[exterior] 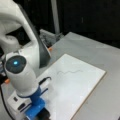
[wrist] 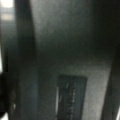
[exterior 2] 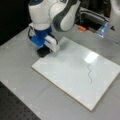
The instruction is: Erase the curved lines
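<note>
The curve lines [exterior: 68,72] are a thin, faint grey squiggle on the white board [exterior: 82,92], also seen as curve lines [exterior 2: 89,73] toward the right of the board [exterior 2: 65,72] in a front view. My gripper [exterior 2: 43,52] hangs low at the board's near-left corner, far from the stroke, and sits at the bottom left as gripper [exterior: 42,114]. A small dark block [wrist: 72,97] is held in it above the grey table. In the wrist view, dark finger bands are closed on both sides of the block, holding it.
The board rests on a grey table [exterior 2: 22,82]. A white and blue mount [exterior 2: 41,37] sits above the gripper. Dark equipment with an orange part [exterior 2: 81,27] stands behind the board. A perforated black mat [exterior 2: 15,110] lies at the bottom left.
</note>
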Controlling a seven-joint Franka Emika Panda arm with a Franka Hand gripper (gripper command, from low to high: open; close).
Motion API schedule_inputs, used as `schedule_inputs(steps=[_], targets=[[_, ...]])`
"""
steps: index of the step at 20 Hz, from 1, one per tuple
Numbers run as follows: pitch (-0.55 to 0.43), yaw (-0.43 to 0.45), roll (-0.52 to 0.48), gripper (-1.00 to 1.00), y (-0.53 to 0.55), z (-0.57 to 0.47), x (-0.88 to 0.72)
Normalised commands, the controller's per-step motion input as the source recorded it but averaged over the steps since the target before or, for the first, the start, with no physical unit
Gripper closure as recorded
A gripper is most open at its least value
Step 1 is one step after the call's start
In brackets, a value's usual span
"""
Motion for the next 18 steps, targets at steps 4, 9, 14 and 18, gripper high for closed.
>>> schedule_inputs(steps=[4,9,14,18], targets=[[-0.082,-0.042,0.050,1.00,0.02,-0.06,-0.05],[0.012,-0.066,-0.005,1.00,0.11,0.24,-0.20],[0.043,-0.038,-0.072,1.00,0.20,0.35,-0.24],[0.023,0.045,-0.057,1.00,0.24,0.17,-0.18]])
